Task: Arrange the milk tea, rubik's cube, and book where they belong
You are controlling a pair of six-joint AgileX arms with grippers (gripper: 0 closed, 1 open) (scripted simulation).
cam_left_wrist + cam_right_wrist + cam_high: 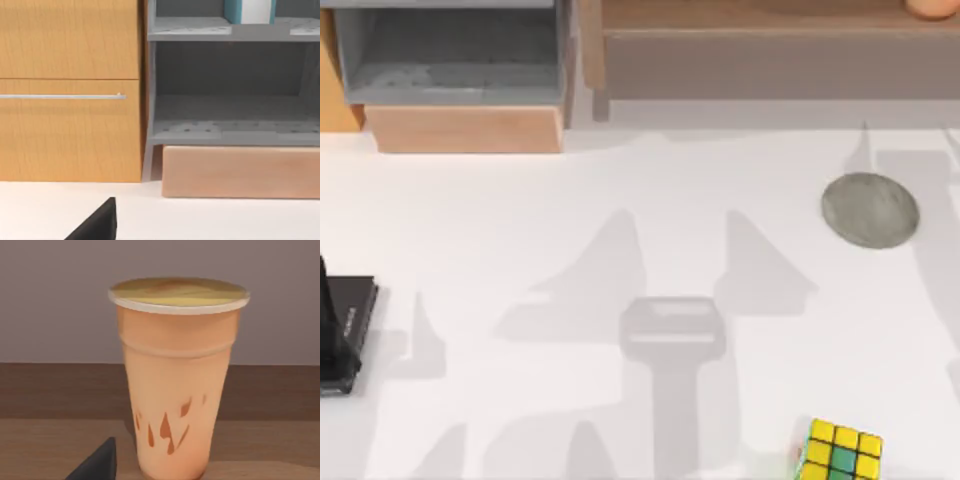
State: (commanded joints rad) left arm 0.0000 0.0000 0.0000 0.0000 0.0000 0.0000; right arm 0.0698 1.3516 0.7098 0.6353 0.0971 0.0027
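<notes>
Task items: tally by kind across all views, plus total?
Cups: 1, the milk tea on the wooden shelf
Cubes: 1, the rubik's cube on the table
Books: 1, the book in the grey rack
Total: 3

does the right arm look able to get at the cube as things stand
Probably yes. The cube sits alone on the open table at its near right, nothing crowding it. The right arm faces the milk tea on the wooden shelf, so it must swing back first.

The rubik's cube [842,451] lies at the table's [620,200] near right edge. The disc [869,210] lies farther back on the right. The milk tea [176,380] stands upright on a wooden shelf [50,445]. The book [250,11] stands in the far-left rack's [230,130] upper compartment.
</notes>
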